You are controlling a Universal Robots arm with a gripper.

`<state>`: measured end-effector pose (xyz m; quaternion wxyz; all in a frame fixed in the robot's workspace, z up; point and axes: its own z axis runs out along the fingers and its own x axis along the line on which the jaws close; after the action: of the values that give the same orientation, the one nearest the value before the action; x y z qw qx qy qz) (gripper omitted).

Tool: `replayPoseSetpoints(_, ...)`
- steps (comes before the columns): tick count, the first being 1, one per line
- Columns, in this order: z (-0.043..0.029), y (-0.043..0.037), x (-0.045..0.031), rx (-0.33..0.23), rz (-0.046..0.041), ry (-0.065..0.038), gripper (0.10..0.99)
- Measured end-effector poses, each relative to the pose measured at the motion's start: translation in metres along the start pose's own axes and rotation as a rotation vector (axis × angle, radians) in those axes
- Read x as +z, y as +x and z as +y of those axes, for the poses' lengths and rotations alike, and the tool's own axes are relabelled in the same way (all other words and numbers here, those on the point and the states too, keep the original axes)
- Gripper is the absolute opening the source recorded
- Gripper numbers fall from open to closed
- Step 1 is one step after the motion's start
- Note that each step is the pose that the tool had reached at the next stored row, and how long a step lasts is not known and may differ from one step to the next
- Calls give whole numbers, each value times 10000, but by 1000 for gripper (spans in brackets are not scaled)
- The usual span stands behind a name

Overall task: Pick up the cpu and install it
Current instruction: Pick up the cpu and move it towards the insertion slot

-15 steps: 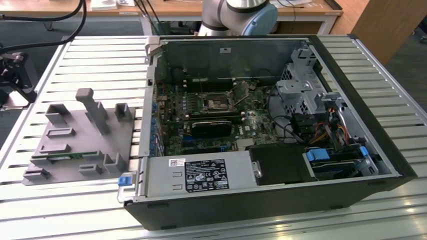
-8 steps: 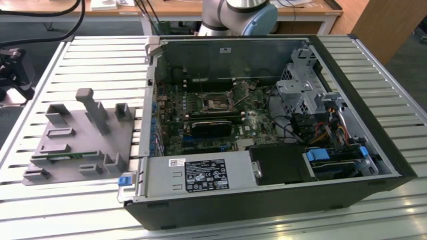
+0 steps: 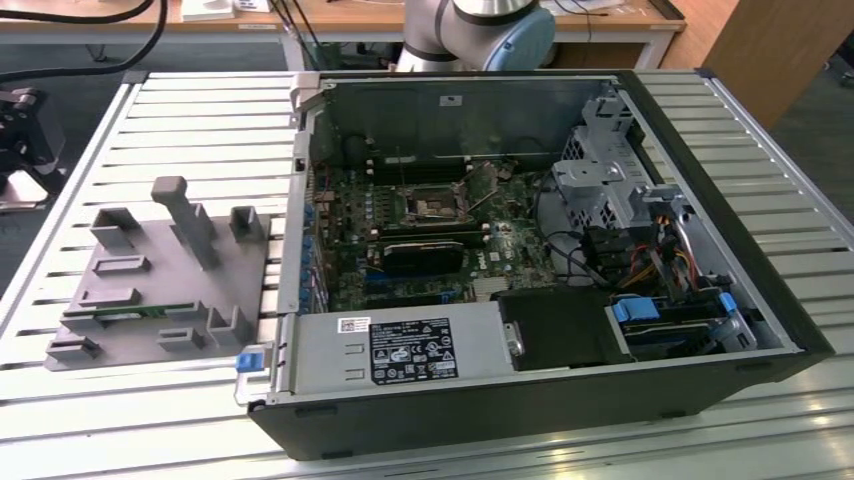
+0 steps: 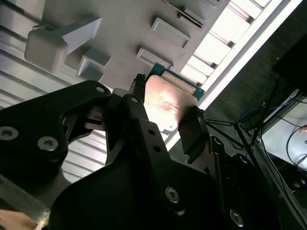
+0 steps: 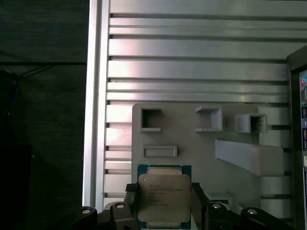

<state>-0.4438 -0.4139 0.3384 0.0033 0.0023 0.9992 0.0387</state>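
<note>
Black gripper (image 5: 164, 207) clenched on flat square cpu (image 5: 164, 194), silvery metal top, green rim; blocky matte grey plastic fixture (image 5: 192, 143) on ribbed aluminium table (image 5: 192, 62).

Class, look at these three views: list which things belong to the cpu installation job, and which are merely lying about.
Belong to the job:
cpu, gripped at its edges
claw
black socket on the motherboard
open computer case

Just lying about:
grey holder
green memory stick in that holder
coloured cables
</note>
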Motion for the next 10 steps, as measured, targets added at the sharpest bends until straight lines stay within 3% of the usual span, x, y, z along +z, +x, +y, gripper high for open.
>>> replayPoseSetpoints(10,12,-1,-94,0,-1,0,529)
